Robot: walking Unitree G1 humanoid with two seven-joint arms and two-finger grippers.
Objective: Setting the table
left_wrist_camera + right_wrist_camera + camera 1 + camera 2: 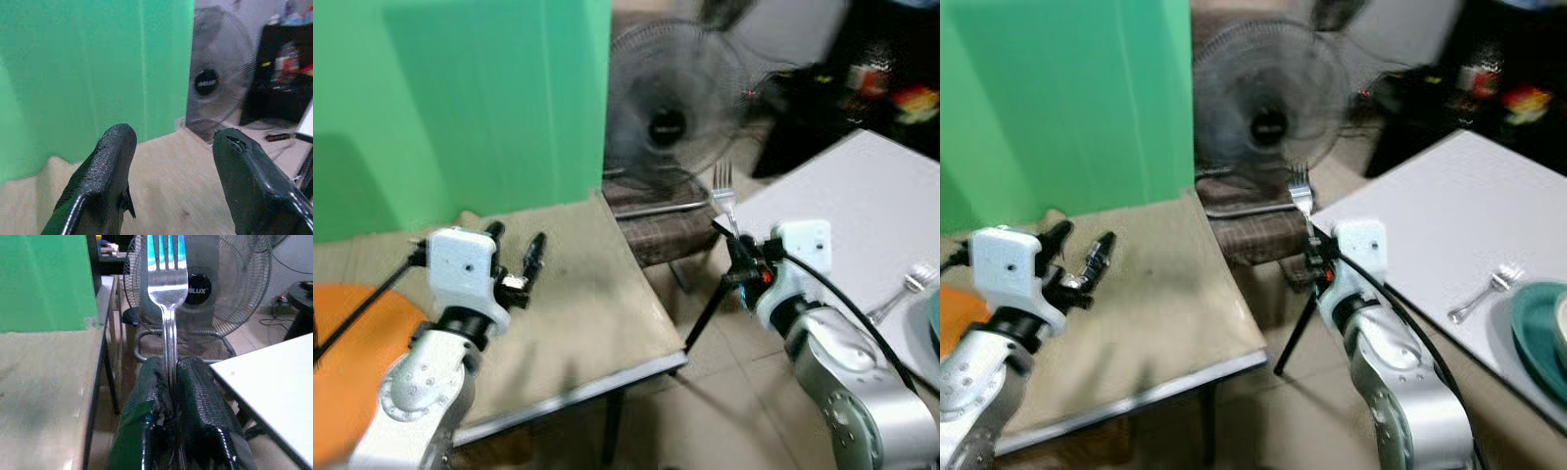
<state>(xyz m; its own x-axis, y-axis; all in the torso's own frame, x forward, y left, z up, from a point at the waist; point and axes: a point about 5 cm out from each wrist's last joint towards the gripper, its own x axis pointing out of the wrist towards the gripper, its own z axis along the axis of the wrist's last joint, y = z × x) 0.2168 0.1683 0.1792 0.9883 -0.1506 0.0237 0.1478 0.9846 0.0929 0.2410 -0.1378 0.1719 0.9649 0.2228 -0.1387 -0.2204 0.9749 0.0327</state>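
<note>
Right hand (171,387) clamped on shiny silver metal fork (167,289), tines upright above fingers, white rectangular worktop (862,206) just beside, left hand (514,259) spread open over beige worktop (578,304)

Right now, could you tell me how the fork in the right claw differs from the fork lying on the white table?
The held fork stands upright, tines up, clamped by its handle in the right claw; the other fork lies flat on the white table beside a teal plate. The held one hangs over the gap between tables. Both are silver metal.
</note>
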